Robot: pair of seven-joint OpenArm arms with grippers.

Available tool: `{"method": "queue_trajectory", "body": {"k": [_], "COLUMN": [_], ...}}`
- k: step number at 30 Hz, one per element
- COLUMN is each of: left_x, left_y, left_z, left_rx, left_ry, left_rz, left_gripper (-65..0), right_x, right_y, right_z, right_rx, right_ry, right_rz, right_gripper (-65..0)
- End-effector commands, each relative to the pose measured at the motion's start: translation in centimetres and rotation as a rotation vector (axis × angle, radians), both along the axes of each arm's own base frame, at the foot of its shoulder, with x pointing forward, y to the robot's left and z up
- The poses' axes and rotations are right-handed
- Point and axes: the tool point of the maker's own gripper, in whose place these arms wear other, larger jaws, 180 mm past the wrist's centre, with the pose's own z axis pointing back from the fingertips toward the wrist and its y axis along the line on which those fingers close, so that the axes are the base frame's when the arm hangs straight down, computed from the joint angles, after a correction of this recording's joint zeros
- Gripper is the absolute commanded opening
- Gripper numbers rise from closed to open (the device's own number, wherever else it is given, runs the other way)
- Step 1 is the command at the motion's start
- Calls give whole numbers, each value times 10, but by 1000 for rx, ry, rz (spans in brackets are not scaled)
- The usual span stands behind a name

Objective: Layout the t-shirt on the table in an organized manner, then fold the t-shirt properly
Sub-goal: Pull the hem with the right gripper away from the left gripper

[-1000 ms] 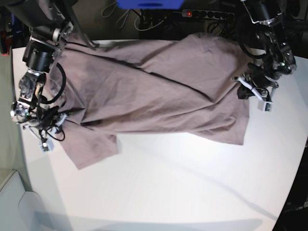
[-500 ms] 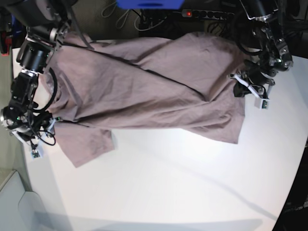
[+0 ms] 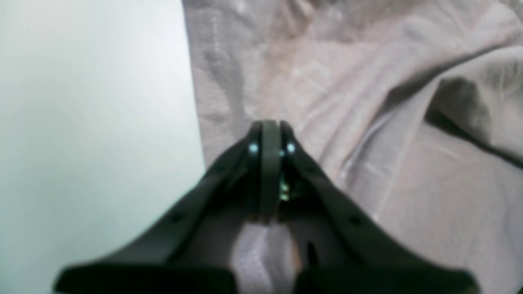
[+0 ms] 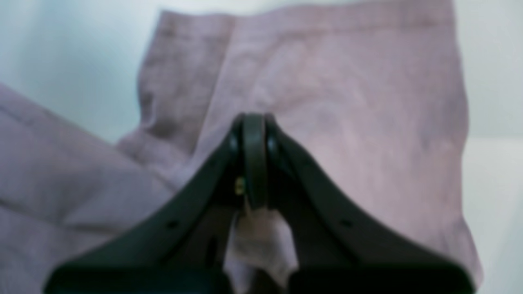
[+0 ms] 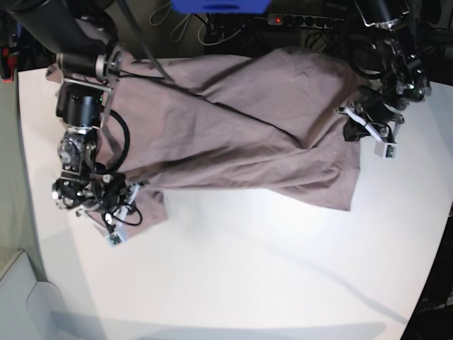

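The t-shirt (image 5: 233,127) lies rumpled across the far half of the table (image 5: 269,269), whose near half is bare white. Nearest, on the base view's left, the right gripper (image 4: 254,122) has its jaws pressed together, passing empty above the cloth by the sleeve (image 4: 343,122); the wrist view is blurred. Farther back on the other side, the left gripper (image 3: 269,126) is clamped on the t-shirt at its edge. Deep folds run diagonally between both arms. Beyond the table lies a power strip (image 5: 304,21).
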Motion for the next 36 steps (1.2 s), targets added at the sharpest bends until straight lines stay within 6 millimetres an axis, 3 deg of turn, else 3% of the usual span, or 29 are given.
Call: {"method": "queue_trajectory", "body": {"k": [1,9,14,17,22,24,26,30,34,36], "left_x": [-9,-15,-24,-30,-45,-48,-43,-31,-7,0], "left_y": [4,6,6,3,-1,-1,-3,-4,-6,-7], "left_z": [-7,-10,-13,-13,-13,-9,2,30,66,85], "left_rx": [36,37,41,45,49,60,74,120,190,227], "left_ry": [55,66,81,86,94,90,56,-18,-78,-111], "left_rz": [-14,-8,-10,-20,-20,-27,-35,-59,-92,-105], "left_gripper": [-648,-648,-648,-648,-648,-648,-648,-648,-648,-648], "right_x": [22,34,62,82,110,116,122,115,97,85], "right_y": [2,9,4,-15,-66,-71,-71,-58,-37,-37], "right_z": [22,-1,7,22,55,66,75,68,57,57], "right_rx": [28,127,174,164,89,80,84,94,88,58], "right_ry": [-72,-43,-125,-185,-300,-322,-333,-235,-188,-205], "right_rz": [-6,-66,-183,-267,-450,-469,-468,-392,-296,-285], "right_gripper": [-650,-650,-650,-650,-650,-650,-650,-650,-650,-650]}}
